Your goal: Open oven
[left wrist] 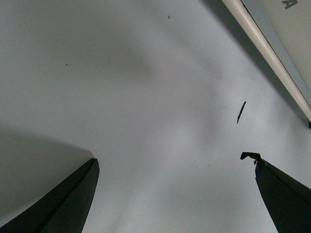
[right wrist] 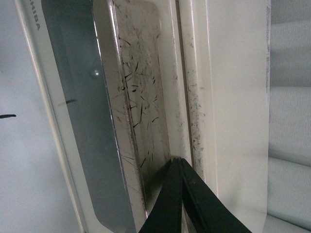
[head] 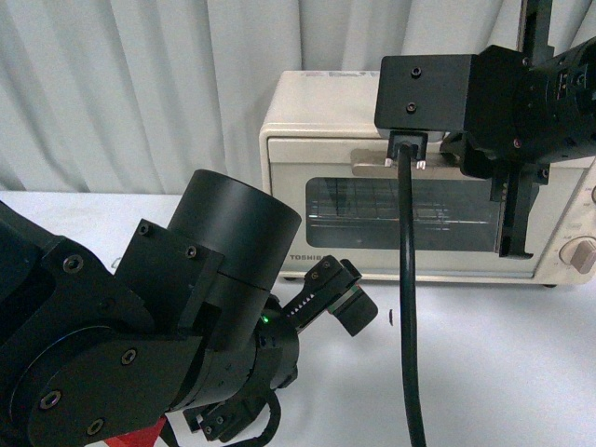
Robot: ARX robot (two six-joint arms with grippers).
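- The oven at the table's far edge reads "TOSHIBA", partly hidden.
- Your right gripper, fingers pressed together and empty, sits beside its handle.
- Your left gripper gapes, empty.

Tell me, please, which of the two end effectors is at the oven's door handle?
The right end effector: shut, its tips at the handle of the oven. The left end effector is open over the table instead.

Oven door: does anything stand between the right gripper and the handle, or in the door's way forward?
Nothing visible separates the right gripper from the oven's handle. In front of the door, the left gripper hovers near its lower edge, and a black cable hangs across it; both might obstruct the swing.
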